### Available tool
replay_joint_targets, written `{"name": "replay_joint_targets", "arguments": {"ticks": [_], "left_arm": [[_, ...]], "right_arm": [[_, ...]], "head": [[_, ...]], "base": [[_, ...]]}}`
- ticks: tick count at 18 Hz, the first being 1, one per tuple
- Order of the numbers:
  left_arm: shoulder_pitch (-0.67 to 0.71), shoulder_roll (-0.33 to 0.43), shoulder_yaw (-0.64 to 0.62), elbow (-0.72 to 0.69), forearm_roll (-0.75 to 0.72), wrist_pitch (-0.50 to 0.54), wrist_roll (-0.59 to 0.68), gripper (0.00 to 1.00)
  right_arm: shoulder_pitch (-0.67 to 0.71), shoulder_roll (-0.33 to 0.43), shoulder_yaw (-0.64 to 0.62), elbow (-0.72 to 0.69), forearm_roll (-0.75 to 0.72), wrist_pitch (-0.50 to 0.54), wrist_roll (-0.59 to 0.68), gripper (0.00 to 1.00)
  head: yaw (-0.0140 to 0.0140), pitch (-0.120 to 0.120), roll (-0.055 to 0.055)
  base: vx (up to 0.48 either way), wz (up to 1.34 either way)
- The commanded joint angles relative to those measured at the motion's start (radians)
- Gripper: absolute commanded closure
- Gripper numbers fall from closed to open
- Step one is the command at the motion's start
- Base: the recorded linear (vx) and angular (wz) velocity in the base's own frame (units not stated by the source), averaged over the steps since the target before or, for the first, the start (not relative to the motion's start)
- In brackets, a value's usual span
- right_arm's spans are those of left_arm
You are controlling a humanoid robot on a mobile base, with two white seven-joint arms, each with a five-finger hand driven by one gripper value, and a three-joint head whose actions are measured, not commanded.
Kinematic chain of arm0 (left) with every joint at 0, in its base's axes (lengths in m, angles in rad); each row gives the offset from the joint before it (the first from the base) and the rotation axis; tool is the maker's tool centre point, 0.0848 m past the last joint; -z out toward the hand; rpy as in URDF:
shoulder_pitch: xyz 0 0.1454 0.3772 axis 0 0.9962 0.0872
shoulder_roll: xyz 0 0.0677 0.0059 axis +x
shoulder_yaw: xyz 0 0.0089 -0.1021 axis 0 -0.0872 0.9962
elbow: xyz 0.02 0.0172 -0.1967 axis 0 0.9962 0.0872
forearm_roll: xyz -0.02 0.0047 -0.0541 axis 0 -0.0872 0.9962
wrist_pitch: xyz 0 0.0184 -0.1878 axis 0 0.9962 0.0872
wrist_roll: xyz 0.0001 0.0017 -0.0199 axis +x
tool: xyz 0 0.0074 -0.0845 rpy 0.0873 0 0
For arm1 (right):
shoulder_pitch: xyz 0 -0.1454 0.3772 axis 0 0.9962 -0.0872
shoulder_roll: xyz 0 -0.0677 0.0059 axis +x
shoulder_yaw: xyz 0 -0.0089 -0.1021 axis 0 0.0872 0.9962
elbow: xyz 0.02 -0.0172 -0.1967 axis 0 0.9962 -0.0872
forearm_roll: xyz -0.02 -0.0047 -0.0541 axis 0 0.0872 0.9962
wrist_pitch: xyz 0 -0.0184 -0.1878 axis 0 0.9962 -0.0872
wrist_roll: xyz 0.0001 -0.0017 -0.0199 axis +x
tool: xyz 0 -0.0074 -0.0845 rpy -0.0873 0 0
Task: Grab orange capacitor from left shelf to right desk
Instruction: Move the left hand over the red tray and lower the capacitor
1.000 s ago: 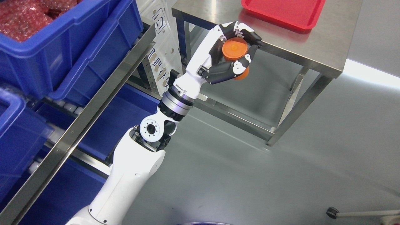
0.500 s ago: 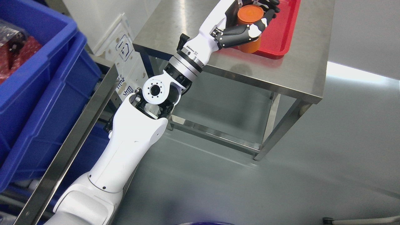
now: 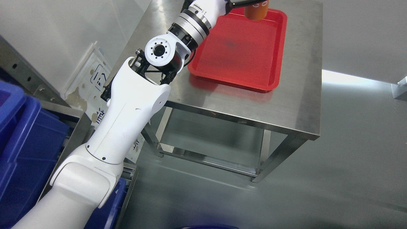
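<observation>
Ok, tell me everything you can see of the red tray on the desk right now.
The red tray is a shallow rectangular tray with rounded corners and a raised rim, apparently glossy plastic. It lies flat on the steel desk, toward the far side. Its floor looks bare apart from a faint dark shadow. The left arm crosses its upper left corner, and the orange capacitor shows over its far edge at the frame's top; contact cannot be judged.

left robot hand (image 3: 244, 2) and orange capacitor (image 3: 256, 12) cropped by top edge
</observation>
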Motion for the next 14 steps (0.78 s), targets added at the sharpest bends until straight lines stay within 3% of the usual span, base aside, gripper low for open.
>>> {"name": "replay_joint_targets", "arguments": {"ticks": [1,7,14], "left_arm": [[-0.066,0.018,-0.021,0.308,0.000,-0.040,0.033,0.96],[-0.037,0.018,-0.052,0.491,-0.033,-0.151,0.051,0.96],[0.025,0.018,-0.035,0.569,-0.103,-0.195,0.063,0.93]], "right_arm": [[0.020,-0.018,-0.012,-0.017,0.003,-0.002,0.000,0.00],[0.020,-0.018,-0.012,-0.017,0.003,-0.002,0.000,0.00],[0.020,-0.018,-0.012,-0.017,0.003,-0.003,0.000,0.00]], "head": [[0.0000,0.000,0.000],[0.0000,0.000,0.000],[0.0000,0.000,0.000]], "base": [[0.267,-0.13],[0.202,-0.12],[0.093,-0.05]]}}
